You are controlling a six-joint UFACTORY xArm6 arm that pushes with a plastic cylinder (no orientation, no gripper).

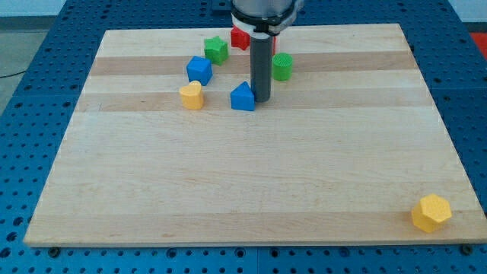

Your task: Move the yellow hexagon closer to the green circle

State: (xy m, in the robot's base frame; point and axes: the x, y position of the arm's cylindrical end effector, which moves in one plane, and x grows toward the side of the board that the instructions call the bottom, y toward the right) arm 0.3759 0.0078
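Looks like a robotics lab or test bench. Pale wooden table filling most of the frame, laid on a blue perforated metal base with regular rows of mounting holes, seen at the left, right and bottom edges. Dark robot rod with a white collar coming down from the top centre, my tip resting on the wood. Small plastic-looking blocks scattered about, like the yellow hexagon at lower right.

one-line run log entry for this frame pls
tip: beside blue block, on its right | yellow hexagon: bottom-right corner, untouched | green circle: top centre, far from hexagon | task: not done
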